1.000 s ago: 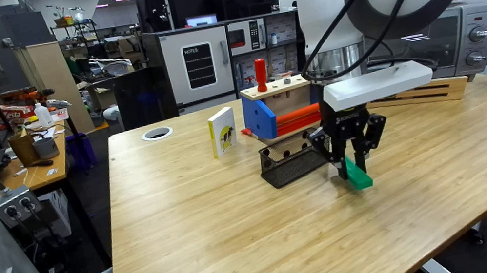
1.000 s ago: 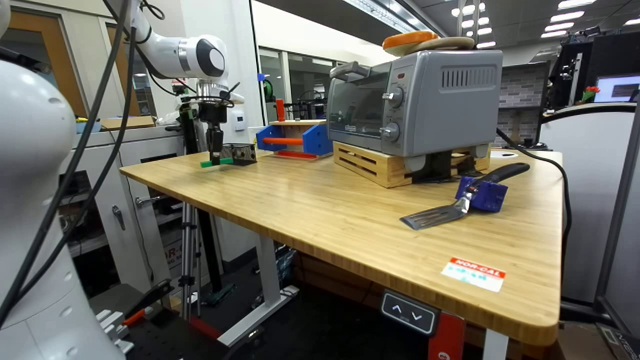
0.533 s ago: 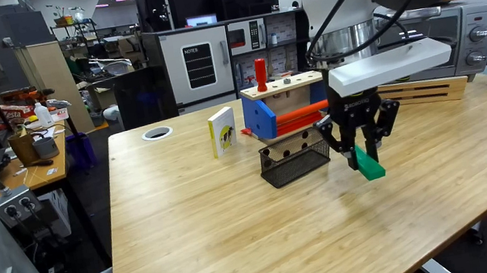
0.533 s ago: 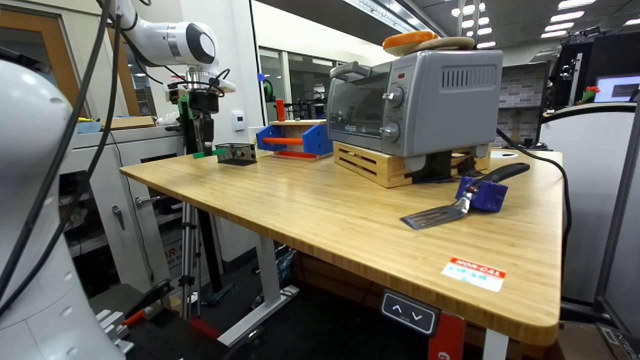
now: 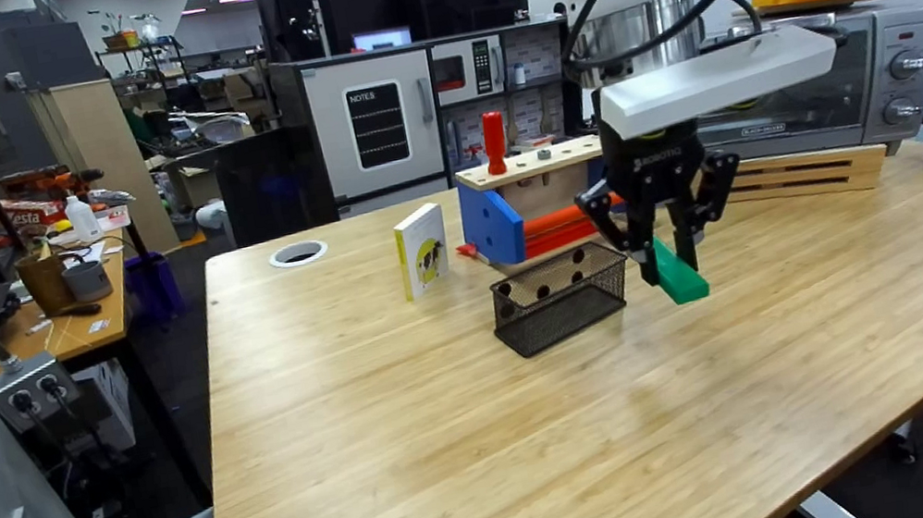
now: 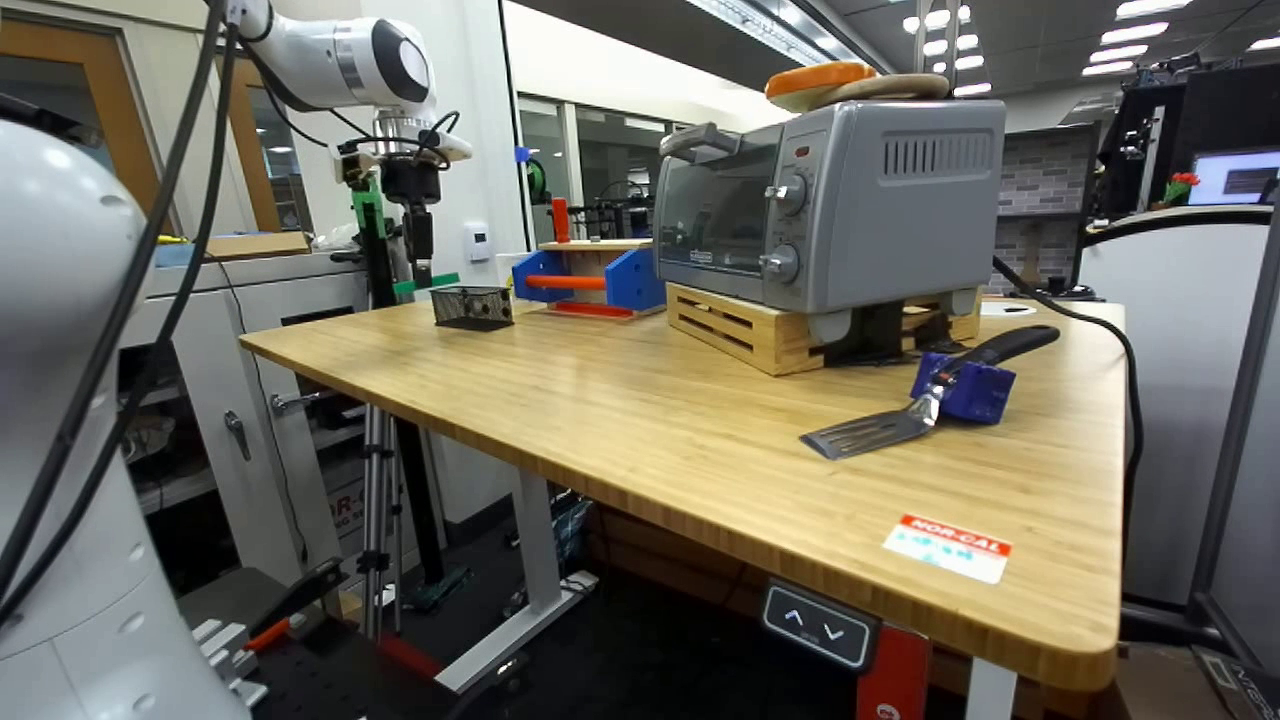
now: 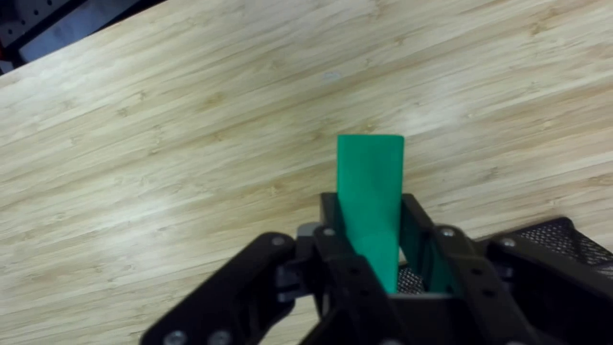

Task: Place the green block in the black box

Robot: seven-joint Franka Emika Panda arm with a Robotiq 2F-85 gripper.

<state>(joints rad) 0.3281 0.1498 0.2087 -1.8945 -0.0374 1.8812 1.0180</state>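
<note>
Bright green, elongated rectangular block held aloft over the pale wooden tabletop; I have the black two-fingered gripper clamped on its long sides, one end jutting free. The low, black wire-mesh, open-top box stands, in an exterior view, well inboard of the tabletop's far-left corner, with the blue-sided toy workbench just behind it toward the far edge. The block is just beside the box, not in it; whether its rear end overhangs the rim I cannot tell. I judge three faults possible. Bridging: the block lies roughly crosswise to the box's long side, so a release without a turn may leave it propped across the rim. Snagging: clearance over the rim is uncertain in both exterior views, and a low sideways approach could drag or tip the box, which I expect is light. Pivoting: a knock on the jutting end may swivel the block between the fingers, which grip only part of its length.
</note>
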